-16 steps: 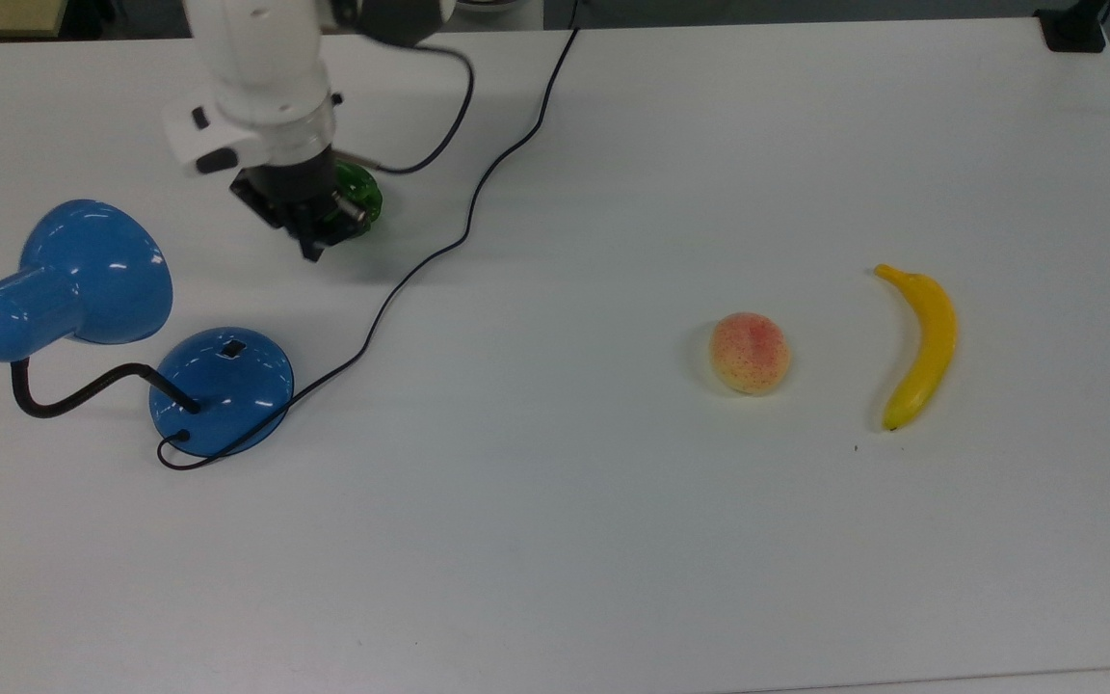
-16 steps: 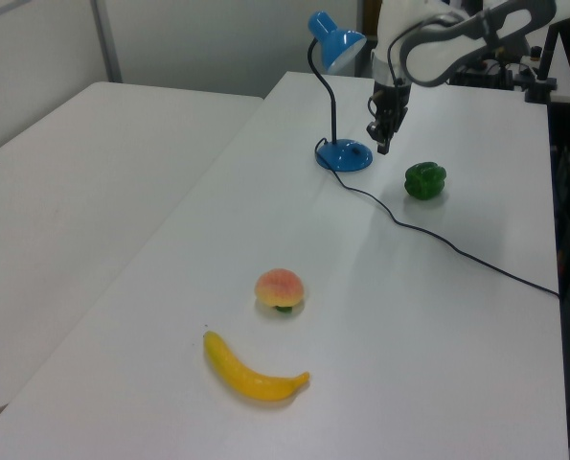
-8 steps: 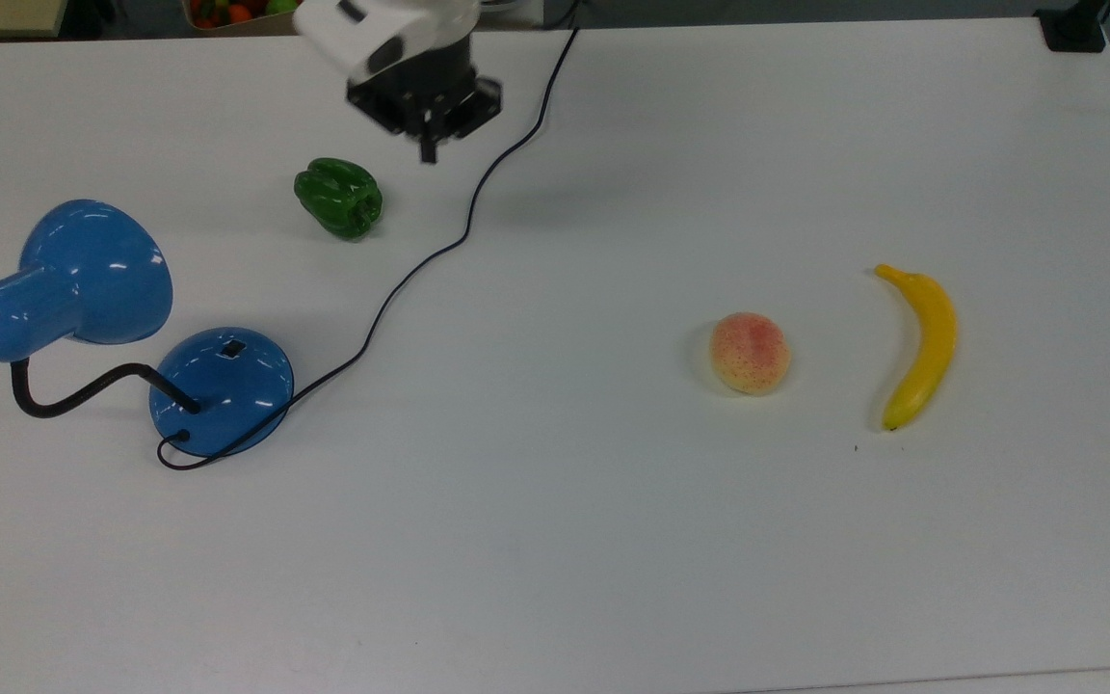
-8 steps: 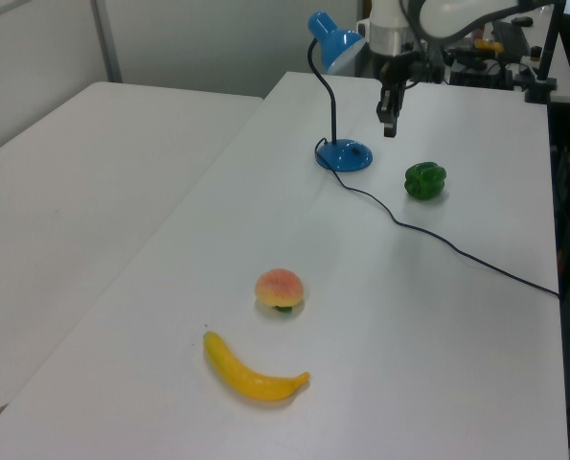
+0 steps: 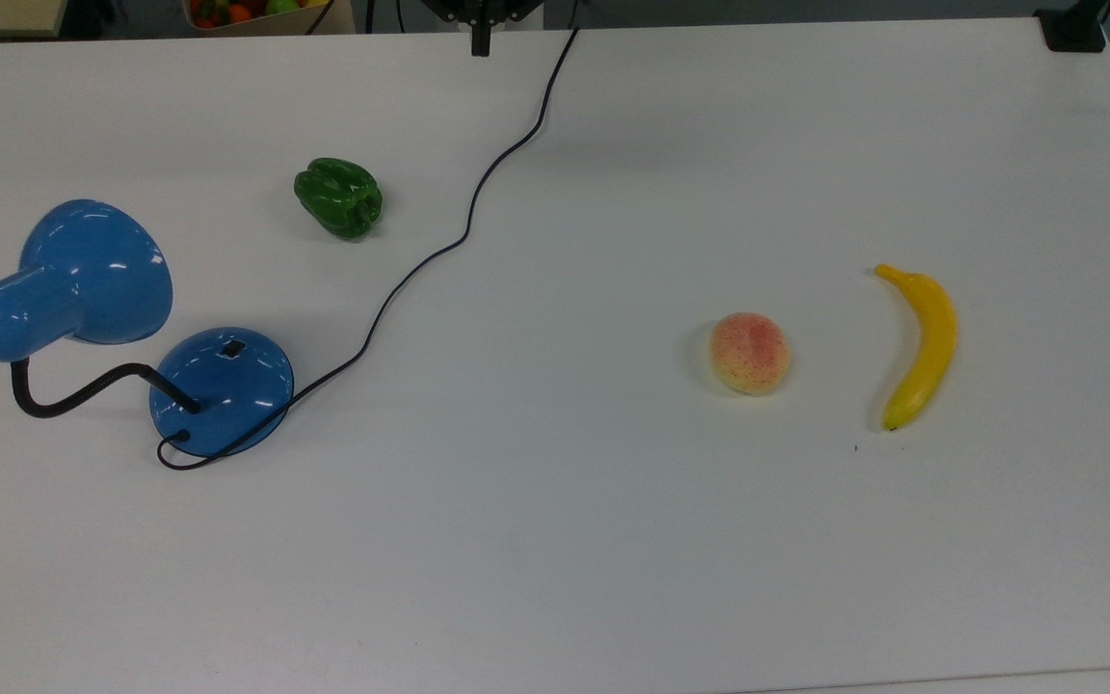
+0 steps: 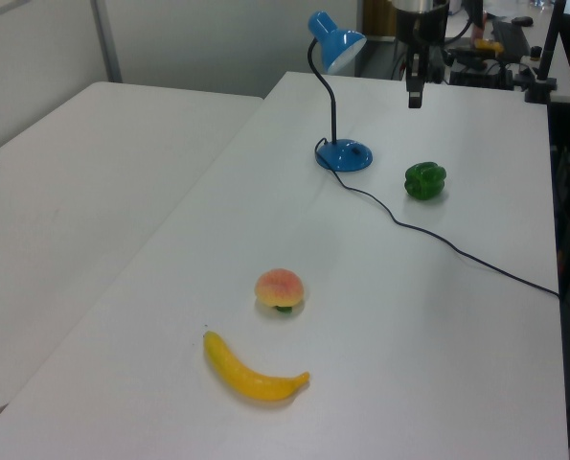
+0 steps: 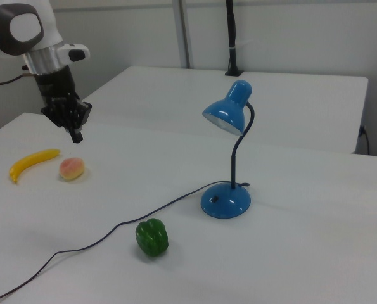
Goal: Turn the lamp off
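Observation:
The blue lamp stands at the top view's left, its bell shade [image 5: 83,275] joined by a black gooseneck to the domed base [image 5: 221,390]. A small rocker switch [image 5: 233,348] sits on top of the base. In the right view the shade [image 7: 226,113] hangs over the base [image 7: 225,201]. My gripper [image 5: 481,39] is at the top view's upper edge, far from the lamp, high above the table. Its fingers are shut and hold nothing. The left view has the gripper [image 6: 415,96] right of the shade [image 6: 334,43]; in the right view the gripper [image 7: 76,134] hangs at far left.
A green pepper [image 5: 339,198] lies between the lamp and the gripper. The lamp's black cord [image 5: 459,231] snakes from the base to the table's far edge. A peach [image 5: 750,352] and a banana [image 5: 919,345] lie at the top view's right.
My gripper has risen and pulled away from near the pepper to the top view's upper edge. It stayed shut. The lamp has not moved.

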You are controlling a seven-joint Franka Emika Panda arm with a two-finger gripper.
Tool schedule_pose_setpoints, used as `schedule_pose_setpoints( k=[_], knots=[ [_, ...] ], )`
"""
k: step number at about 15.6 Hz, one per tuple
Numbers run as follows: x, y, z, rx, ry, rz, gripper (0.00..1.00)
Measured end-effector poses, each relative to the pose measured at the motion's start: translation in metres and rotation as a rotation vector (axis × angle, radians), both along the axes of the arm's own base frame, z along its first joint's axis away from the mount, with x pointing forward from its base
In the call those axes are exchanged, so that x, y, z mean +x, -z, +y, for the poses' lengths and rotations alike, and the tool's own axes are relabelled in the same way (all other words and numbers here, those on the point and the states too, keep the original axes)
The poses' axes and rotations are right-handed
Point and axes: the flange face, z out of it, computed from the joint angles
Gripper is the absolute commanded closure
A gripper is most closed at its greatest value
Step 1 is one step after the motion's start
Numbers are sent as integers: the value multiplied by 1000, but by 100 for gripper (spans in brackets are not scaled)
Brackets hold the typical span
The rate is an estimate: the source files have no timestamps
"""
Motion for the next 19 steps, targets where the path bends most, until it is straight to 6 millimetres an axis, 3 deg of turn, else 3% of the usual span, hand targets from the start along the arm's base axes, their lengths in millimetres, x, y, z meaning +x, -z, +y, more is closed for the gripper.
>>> schedule_pose_setpoints(
  k=[1,2,3,4,9,15,19],
  knots=[
    [0,-1,-1,0,1,-2,54],
    [1,-2,-2,1,3,-3,31],
    [1,-3,-3,1,7,-6,12],
    [1,-4,-6,1,12,-7,0],
    [4,-12,-19,3,42,-20,0],
    [1,-45,-42,4,92,-30,0],
    [3,-43,-42,3,91,-27,0]
  ],
)
